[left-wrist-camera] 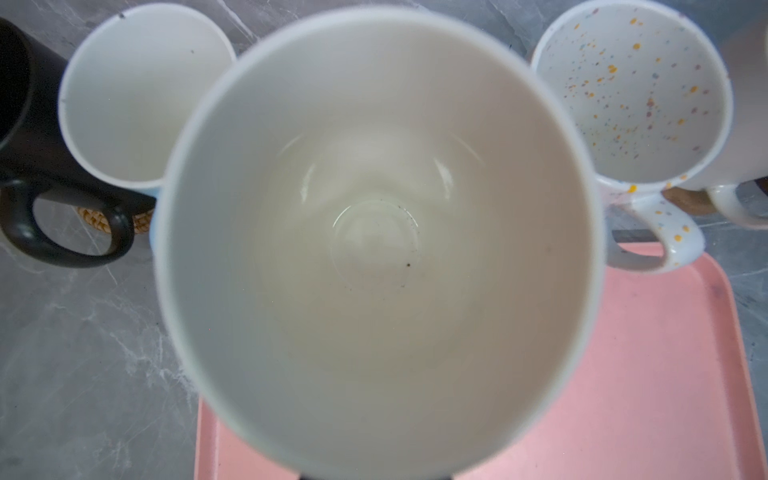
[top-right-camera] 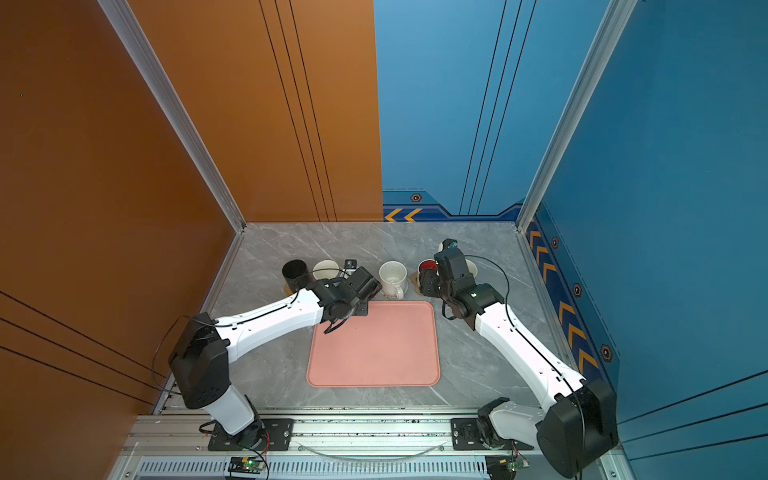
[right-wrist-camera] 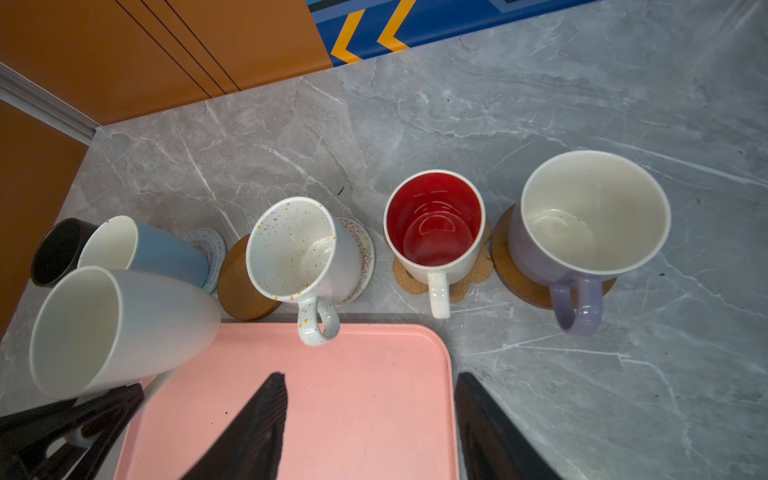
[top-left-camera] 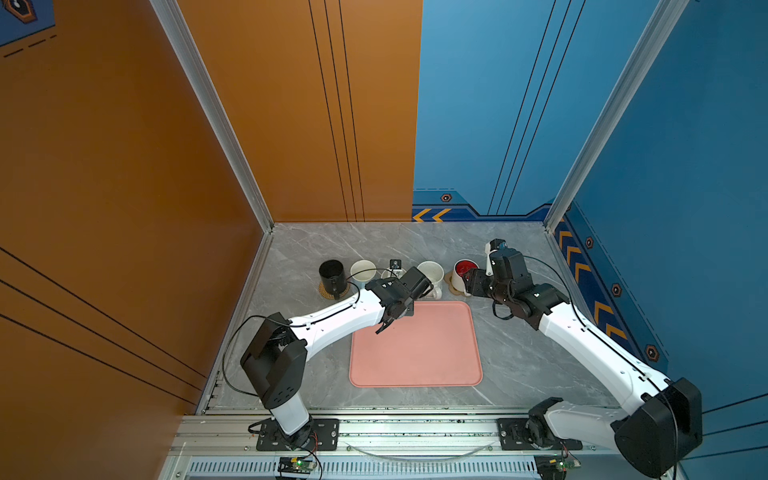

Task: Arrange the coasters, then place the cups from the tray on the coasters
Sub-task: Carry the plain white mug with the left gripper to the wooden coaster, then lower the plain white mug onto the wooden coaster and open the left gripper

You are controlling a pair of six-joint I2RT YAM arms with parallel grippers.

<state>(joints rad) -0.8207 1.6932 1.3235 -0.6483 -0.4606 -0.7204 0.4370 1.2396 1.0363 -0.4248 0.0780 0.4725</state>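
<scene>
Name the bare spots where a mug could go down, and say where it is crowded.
Bare: the pink tray; the brown coaster between the blue mug and speckled mug; the table behind the mug row. Crowded: that row, along the tray's far edge.

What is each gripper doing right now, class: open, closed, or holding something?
Left gripper: jaws closed on the handle of the plain white mug.
Right gripper: jaws open, holding nothing.
</scene>
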